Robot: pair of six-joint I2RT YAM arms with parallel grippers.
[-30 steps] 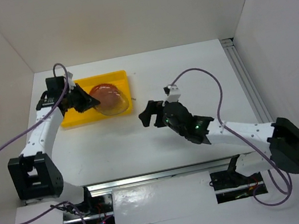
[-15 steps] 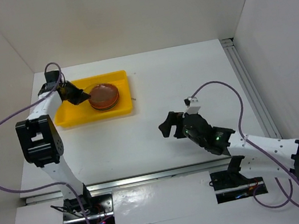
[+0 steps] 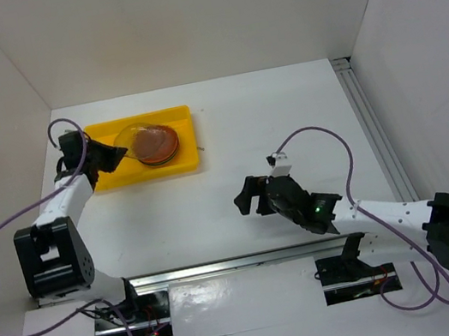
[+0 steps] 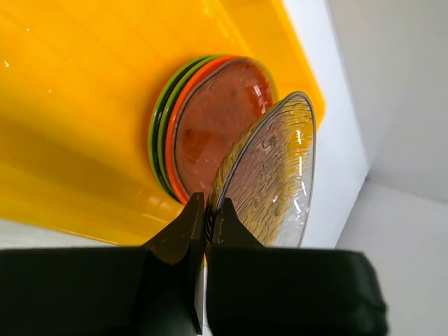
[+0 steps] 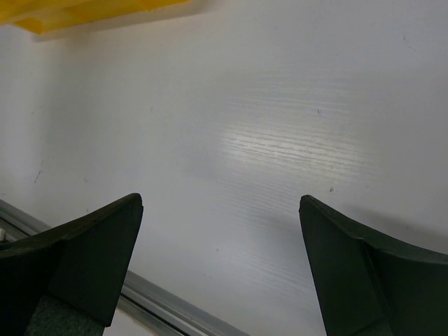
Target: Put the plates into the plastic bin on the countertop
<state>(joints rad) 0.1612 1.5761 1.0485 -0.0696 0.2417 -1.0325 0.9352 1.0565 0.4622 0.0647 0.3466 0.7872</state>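
Note:
My left gripper (image 3: 115, 152) is shut on the rim of a translucent smoky-grey plate (image 3: 129, 136). It holds the plate tilted on edge over the left half of the yellow plastic bin (image 3: 173, 114). In the left wrist view my left gripper (image 4: 208, 211) pinches the plate (image 4: 274, 171) just beside a stack of plates (image 4: 210, 126) lying in the bin (image 4: 70, 105). The stack shows lime green, black and orange rims with a smoky one on top. From above the stack (image 3: 160, 145) sits right of centre in the bin. My right gripper (image 3: 248, 198) is open and empty over the white countertop (image 3: 286, 122), and also shows in the right wrist view (image 5: 220, 210).
White walls close in the countertop at the back and both sides. A metal rail (image 3: 241, 262) runs along the front edge and shows in the right wrist view (image 5: 161, 308). The bin's corner (image 5: 70, 14) is at the top left of that view.
My left gripper has shifted left and toward the front, still holding the grey plate, now tilted beside the stack. My right gripper has pulled back from the middle toward the front rail.

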